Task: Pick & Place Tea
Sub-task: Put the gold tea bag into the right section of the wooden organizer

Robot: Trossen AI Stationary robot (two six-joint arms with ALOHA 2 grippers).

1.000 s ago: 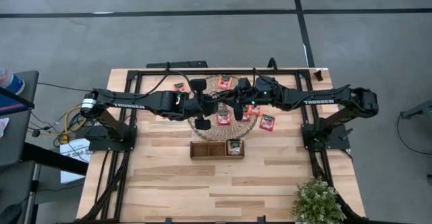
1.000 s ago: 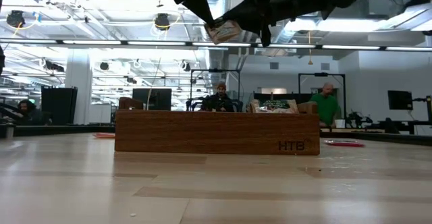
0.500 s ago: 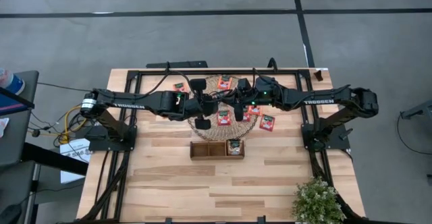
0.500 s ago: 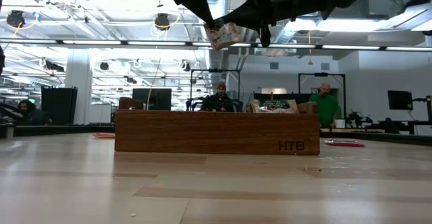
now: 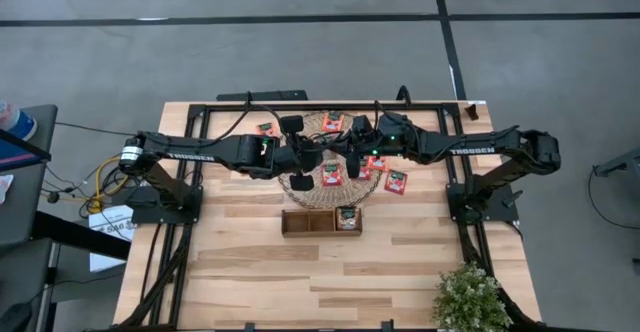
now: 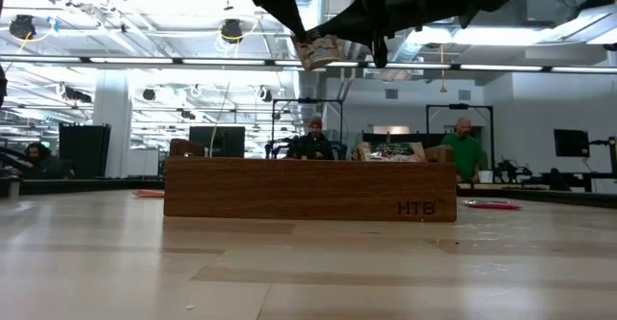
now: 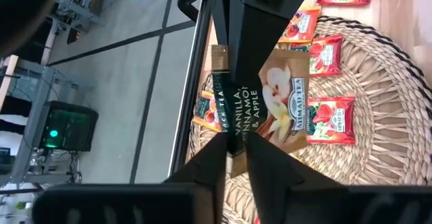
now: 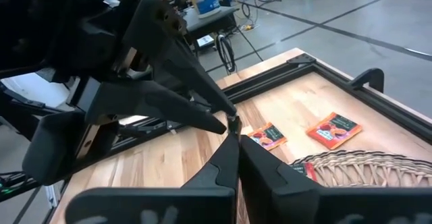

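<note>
Overhead, the two arms meet above the round woven mat (image 5: 314, 196) at the 12 o'clock half of the desk (image 5: 300, 272). The left tool (image 5: 300, 162) comes in from 9 o'clock and the right tool (image 5: 345, 157) from 3 o'clock. Red sachets (image 5: 331, 175) lie on the mat under them. One more lies just off its 3 o'clock edge. The wooden tray (image 5: 305, 222) sits at the mat's 6 o'clock side, with one packet in its 3 o'clock compartment.

From desk level, the held sachet (image 6: 321, 48) hangs high above the tray, pale and slightly tilted, with a dark finger touching each end.

In the left wrist view, the left tool's fingers are slightly parted around one end of the held sachet. The other arm's fingers appear to close on the far end. The sachet's long axis runs from one tool to the other, so probably along the 9-to-3 line. Its apple picture faces this camera.

In the right wrist view, the right tool's fingers are pinched on the sachet's thin edge, tip to tip with the left tool.

The risk lies in the handover. If either arm pulls away before the left fingers are clear, the paper could tear or twist. If both let go together, the sachet would fall among the red ones and miss the tray.
</note>
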